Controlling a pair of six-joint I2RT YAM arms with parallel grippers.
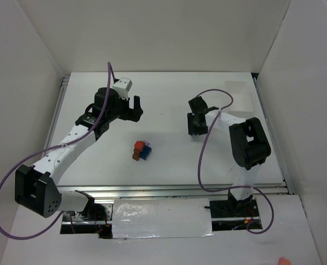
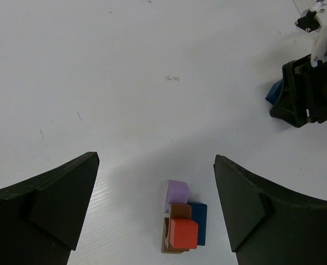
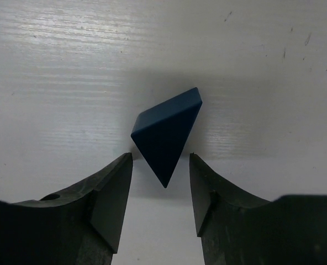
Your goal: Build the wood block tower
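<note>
The wood block tower (image 1: 142, 150) is a small cluster mid-table: a red block on brown-orange ones, with a blue block and a pale purple block beside them. It also shows in the left wrist view (image 2: 183, 221). My left gripper (image 1: 131, 109) is open and empty, up and to the left of the cluster; its jaws (image 2: 157, 160) stand wide apart. My right gripper (image 1: 196, 128) is open. A loose dark blue wedge block (image 3: 166, 130) lies on the table with its pointed end between the fingertips, touching neither.
A clear plastic tray (image 1: 161, 219) lies at the near edge between the arm bases. White walls enclose the table on three sides. In the left wrist view the right gripper (image 2: 310, 94) stands at the upper right. A small orange thing (image 1: 284, 260) lies at the bottom right.
</note>
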